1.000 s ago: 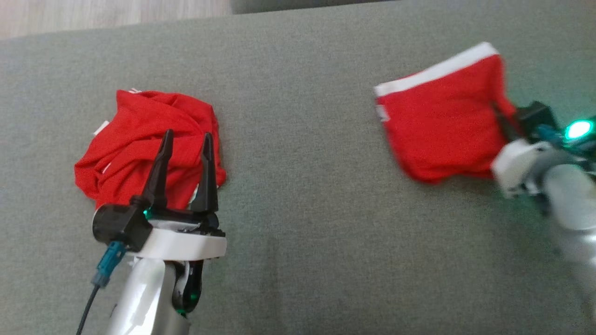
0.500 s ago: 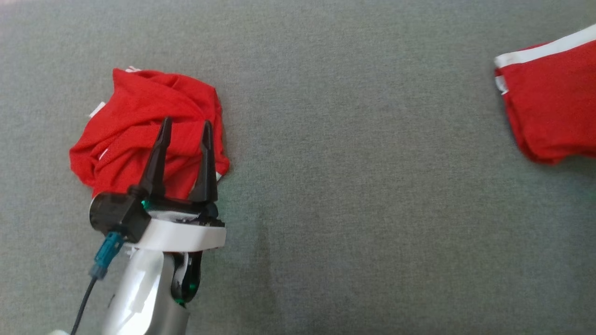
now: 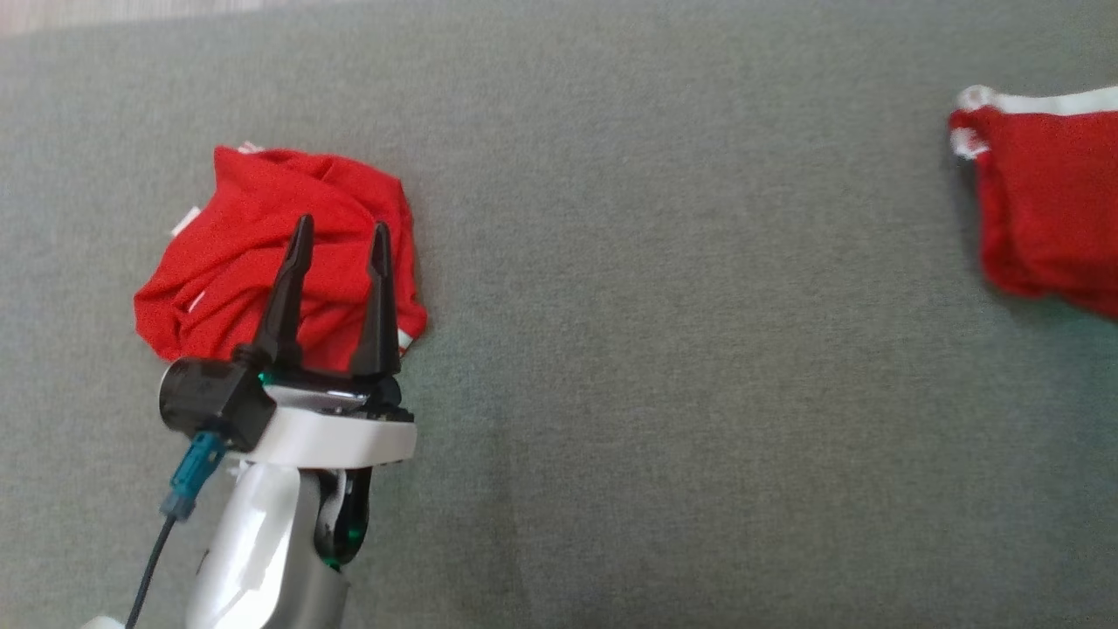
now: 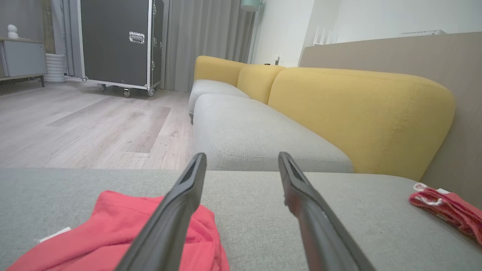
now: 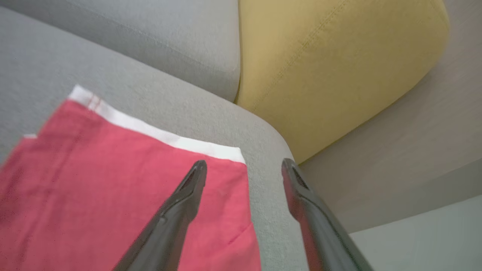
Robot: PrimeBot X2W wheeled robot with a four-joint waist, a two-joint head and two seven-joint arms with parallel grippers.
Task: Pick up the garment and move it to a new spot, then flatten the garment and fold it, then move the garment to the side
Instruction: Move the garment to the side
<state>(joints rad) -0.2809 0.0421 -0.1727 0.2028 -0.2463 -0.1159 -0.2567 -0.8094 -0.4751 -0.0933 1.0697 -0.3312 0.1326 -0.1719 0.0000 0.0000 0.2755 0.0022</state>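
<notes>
A folded red garment (image 3: 1048, 227) with a white band lies at the right edge of the grey cushion (image 3: 664, 349); it is also seen as a garment (image 5: 120, 195) under my right gripper (image 5: 244, 167), which stands open above its corner with nothing between the fingers. A second, crumpled red garment (image 3: 262, 236) sits at the left. My left gripper (image 3: 339, 234) hovers open over its near side, holding nothing; the same gripper (image 4: 241, 160) points past the crumpled garment (image 4: 113, 233), and the folded garment (image 4: 448, 209) lies far to its right.
A yellow backrest (image 4: 357, 109) and a beige wall panel (image 4: 463, 113) border the cushion. More grey sofa seats (image 4: 256, 135), wooden floor (image 4: 75, 128) and a black wheeled case (image 4: 116, 41) lie beyond. Bare cushion spans between the two garments.
The right gripper has let go of the folded garment, which now lies flat at the right. The right arm moved out of the head view. The left arm has barely moved.
</notes>
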